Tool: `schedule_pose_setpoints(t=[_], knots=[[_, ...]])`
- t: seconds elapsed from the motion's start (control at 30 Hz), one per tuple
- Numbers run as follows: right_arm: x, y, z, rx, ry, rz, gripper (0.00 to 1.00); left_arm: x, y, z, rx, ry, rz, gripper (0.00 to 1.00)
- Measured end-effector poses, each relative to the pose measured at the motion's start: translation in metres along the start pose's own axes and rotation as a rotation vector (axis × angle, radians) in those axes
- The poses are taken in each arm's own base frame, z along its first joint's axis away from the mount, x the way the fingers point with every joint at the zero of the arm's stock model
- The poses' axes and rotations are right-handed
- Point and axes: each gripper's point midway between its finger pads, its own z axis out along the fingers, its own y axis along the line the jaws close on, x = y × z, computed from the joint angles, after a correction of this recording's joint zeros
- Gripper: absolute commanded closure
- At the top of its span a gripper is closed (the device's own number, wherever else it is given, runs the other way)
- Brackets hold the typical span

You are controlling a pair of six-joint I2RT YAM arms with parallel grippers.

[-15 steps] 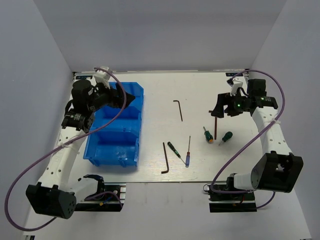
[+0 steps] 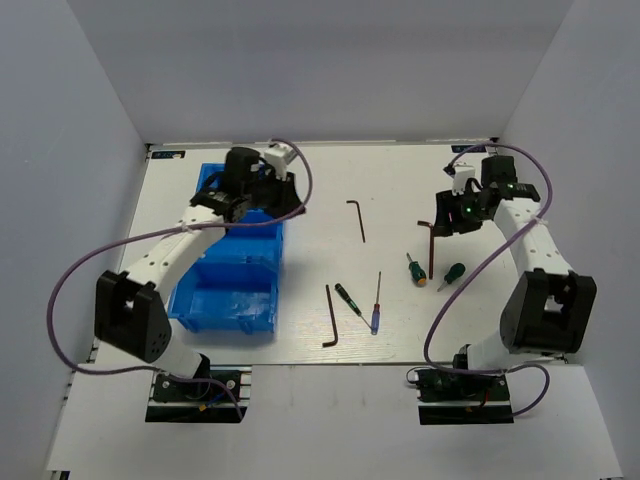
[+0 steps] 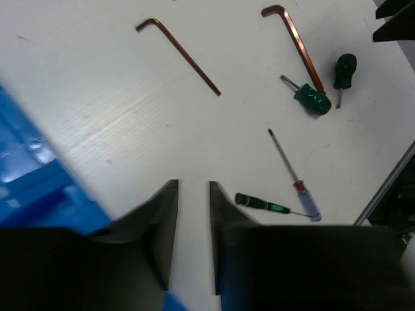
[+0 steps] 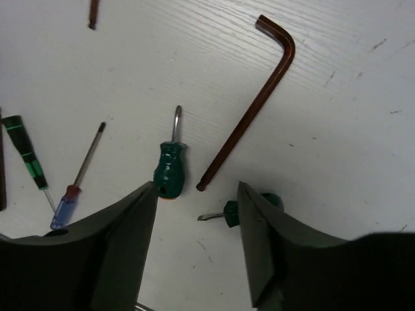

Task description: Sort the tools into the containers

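Top view: the bin [image 2: 225, 322] stands at the left of the table [image 2: 480, 325], with the left gripper [image 2: 288, 195] hanging by its far right corner. Seven tools lie loose on the table to its right: three hex keys [image 2: 356, 220], two green screwdrivers [image 2: 414, 270], a black-green driver [image 2: 350, 298] and a blue driver [image 2: 376, 305]. The right gripper [image 2: 445, 215] hovers at the far end of the rightmost hex key. Left wrist view: the fingers [image 3: 162, 227] are drawn nearly together, a narrow slit between them, pinching nothing over bare table beside the bin's edge. Right wrist view: the jaws are about half open and empty, with the short end of a hex key's shank and one green screwdriver showing between them; the second green screwdriver is partly hidden behind the right finger. Handling, as a judgement: all the tools look light and rigid. The hex keys lie flat and thin, so they are likely to slip; they are best pinched across the long shank near mid-length. The stubby screwdrivers offer a thick handle, the surer hold, though they may roll
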Motion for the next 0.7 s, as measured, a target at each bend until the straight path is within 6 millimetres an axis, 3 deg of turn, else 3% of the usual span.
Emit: schedule_pose_setpoints(t=[0.03,0.07,0.13,0.27,0.4,0.57,0.7], knots=[[0.002,-0.006,0.006,0.023,0.024,-0.005,0.26,0.006,-0.005,0.010,0.005,0.026,0.009,0.29],[0.003,-0.012,0.011,0.047,0.046,-0.006,0.21,0.014,-0.009,0.019,0.007,0.051,0.015,0.25],[0.001,-0.026,0.020,0.103,0.084,-0.013,0.21,0.032,-0.019,0.031,0.005,0.115,0.000,0.23],[-0.010,-0.057,0.048,0.196,0.129,-0.005,0.34,0.050,-0.038,0.047,-0.012,0.179,-0.003,0.22],[0.006,-0.081,0.081,0.254,0.197,0.063,0.41,0.054,-0.048,0.052,-0.050,0.181,-0.020,0.22],[0.036,-0.084,0.101,0.287,0.249,0.127,0.42,0.056,-0.051,0.054,-0.108,0.173,-0.038,0.22],[0.033,-0.075,0.112,0.281,0.237,0.140,0.42,0.058,-0.049,0.053,-0.147,0.178,-0.036,0.22]])
